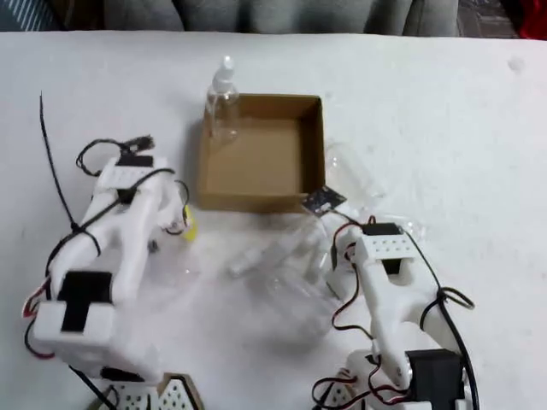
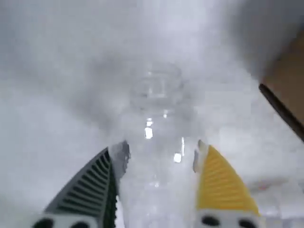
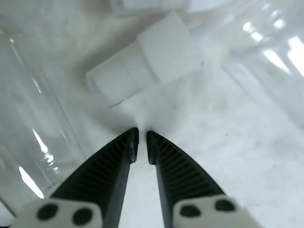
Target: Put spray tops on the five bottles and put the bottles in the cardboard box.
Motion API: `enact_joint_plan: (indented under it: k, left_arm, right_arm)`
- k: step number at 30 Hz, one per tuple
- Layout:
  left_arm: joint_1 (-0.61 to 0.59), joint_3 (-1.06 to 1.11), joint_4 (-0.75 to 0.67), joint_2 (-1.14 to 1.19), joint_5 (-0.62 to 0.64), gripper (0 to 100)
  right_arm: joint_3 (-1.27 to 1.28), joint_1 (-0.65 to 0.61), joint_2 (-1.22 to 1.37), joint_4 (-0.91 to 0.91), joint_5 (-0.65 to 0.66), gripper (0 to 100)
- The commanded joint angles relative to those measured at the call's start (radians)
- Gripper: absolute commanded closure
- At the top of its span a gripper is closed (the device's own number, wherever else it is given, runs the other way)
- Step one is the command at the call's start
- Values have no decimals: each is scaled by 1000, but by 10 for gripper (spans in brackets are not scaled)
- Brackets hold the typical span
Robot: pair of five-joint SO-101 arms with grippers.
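One bottle w/ spray top (image 1: pixel 223 96): at far corner of cardboard box (image 1: pixel 256 202). Found L claw (image 2: pixel 161 151) clamped on uncapped clear bottle (image 2: pixel 156 95), mid-body, near box's front corner. Found R claw (image 3: pixel 141 141) pinched closed, empty, just short of loose spray top (image 3: pixel 156 57) on counter (image 3: pixel 232 156). Judged light, thin-walled, slick, crushable; recommend gentle hold mid-body, neck free.

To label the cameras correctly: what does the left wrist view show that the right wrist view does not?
Left wrist view: the left jaws closed on an uncapped clear bottle, and the edge of the cardboard box. Right wrist view: the right jaws shut and empty, a white spray top lying just ahead of them. Both: the white table and clear bottles.
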Motion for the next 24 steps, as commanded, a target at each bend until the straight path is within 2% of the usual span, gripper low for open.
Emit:
enact_joint_plan:
  k: [1,9,12,17,24]
  left_arm:
    - [44,-20,64,-200,-241,980]
    - [41,-20,69,-295,-450,977]
    - [36,-11,57,-295,-502,978]
    - [-2,89,-75,-302,-500,979]
    - [-65,100,-103,-302,-499,979]
  right_arm:
    - [2,36,-22,-16,9,981]
    - [2,39,-22,-16,6,981]
    - [-3,39,-24,-15,-34,981]
    - [-68,82,-73,87,-40,981]
    - [-249,147,-251,335,-40,981]
